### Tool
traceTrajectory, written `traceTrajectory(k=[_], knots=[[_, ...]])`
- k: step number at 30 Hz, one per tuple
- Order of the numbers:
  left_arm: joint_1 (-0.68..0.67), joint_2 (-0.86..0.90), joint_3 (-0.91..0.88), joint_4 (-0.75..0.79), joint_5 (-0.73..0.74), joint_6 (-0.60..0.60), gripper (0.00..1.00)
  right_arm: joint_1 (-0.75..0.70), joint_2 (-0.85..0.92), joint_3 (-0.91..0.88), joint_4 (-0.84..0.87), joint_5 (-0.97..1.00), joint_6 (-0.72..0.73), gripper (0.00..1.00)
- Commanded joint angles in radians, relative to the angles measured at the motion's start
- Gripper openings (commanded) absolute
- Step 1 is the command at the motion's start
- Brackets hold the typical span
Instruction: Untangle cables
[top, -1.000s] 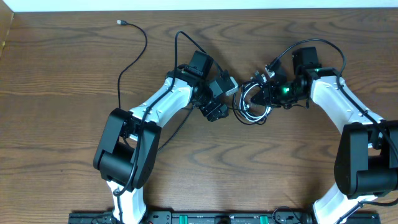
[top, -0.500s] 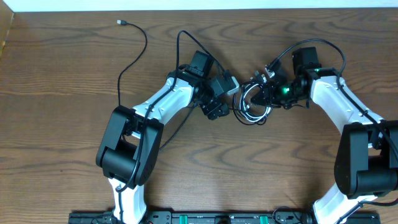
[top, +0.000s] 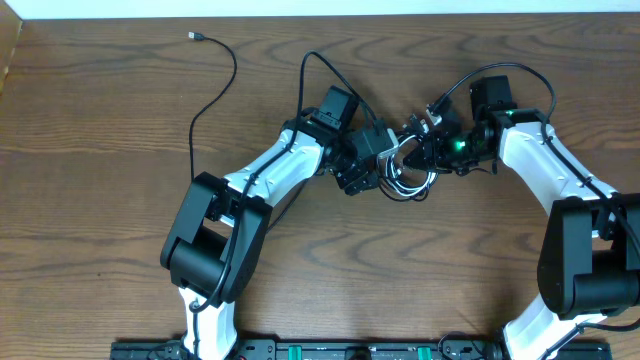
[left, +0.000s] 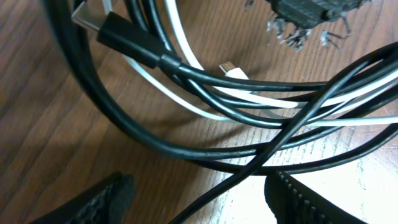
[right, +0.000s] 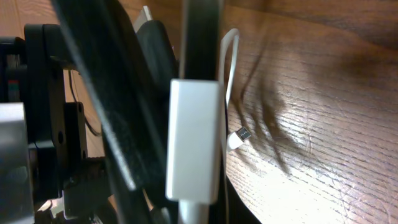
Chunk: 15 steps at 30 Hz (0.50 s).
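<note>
Overhead evenly lit; wrist views show glare, nearest cables blurred.

black cables, white cable, brown table

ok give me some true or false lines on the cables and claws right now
1. The left claw stands open over the tangled cables. True.
2. Every cord is black. False: there is a white cable in the tangle.
3. A black cable trails toward the upper left in the overhead view. True.
4. The right claw is wide open. False: it is shut on the cables.
5. The table is white. False: it is brown wood.
</note>
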<state>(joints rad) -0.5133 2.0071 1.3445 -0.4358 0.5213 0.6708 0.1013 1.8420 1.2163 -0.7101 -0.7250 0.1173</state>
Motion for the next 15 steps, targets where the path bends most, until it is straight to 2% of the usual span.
traceTrajectory(k=[1,11,15], knots=[[0.001,0.013,-0.019,0.005,-0.005,0.013,0.72,-0.002,0.004,-0.001,-0.001,-0.018,-0.018,0.04],[0.001,0.043,-0.019,0.009,-0.009,0.013,0.71,-0.002,0.004,-0.001,-0.001,-0.018,-0.018,0.04],[0.001,0.061,-0.019,0.011,-0.009,0.013,0.65,-0.002,0.004,-0.001,0.000,-0.018,-0.018,0.04]])
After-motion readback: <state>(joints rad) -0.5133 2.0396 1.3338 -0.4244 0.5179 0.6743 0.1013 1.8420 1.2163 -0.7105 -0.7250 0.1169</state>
